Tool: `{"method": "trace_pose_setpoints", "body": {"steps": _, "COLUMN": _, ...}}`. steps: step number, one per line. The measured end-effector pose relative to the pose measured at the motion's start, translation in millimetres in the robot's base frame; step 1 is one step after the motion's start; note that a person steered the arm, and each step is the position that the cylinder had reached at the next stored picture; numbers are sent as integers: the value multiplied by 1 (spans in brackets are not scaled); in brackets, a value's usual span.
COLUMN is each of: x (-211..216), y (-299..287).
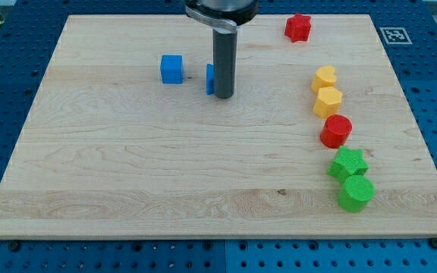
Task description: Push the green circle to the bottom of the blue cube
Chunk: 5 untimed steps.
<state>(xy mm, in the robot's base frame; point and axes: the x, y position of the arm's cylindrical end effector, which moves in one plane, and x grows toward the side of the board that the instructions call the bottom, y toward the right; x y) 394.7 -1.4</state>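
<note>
One long swing needed: my tip [224, 95], gripperless, far from green circle [356, 192]; approach its right-near side, push toward blue cube [171, 69].

Rod [224, 45]: the arm above it runs out past the view's top edge, so I see the whole rod and a slice of the collar above it.
My tip [224, 95]: I can see it just to the right of a second blue block, but whether it touches that block I cannot tell.
Second blue block [210, 79]: mostly hidden behind the rod; only a thin strip shows on the rod's left side, so I cannot make out its shape.
Green star [347, 162]: its lower part is covered by the green circle [356, 192] in front of it.
Marker tag [393, 35]: too small for me to read.
</note>
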Motion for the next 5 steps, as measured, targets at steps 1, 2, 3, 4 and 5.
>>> {"method": "trace_pose_setpoints", "body": {"steps": 1, "x": -9, "y": -15}}
{"method": "trace_pose_setpoints", "body": {"steps": 2, "x": 1, "y": -15}}
{"method": "trace_pose_setpoints", "body": {"steps": 3, "x": 100, "y": -1}}
{"method": "trace_pose_setpoints", "body": {"steps": 4, "x": 193, "y": 19}}
{"method": "trace_pose_setpoints", "body": {"steps": 5, "x": 223, "y": 38}}
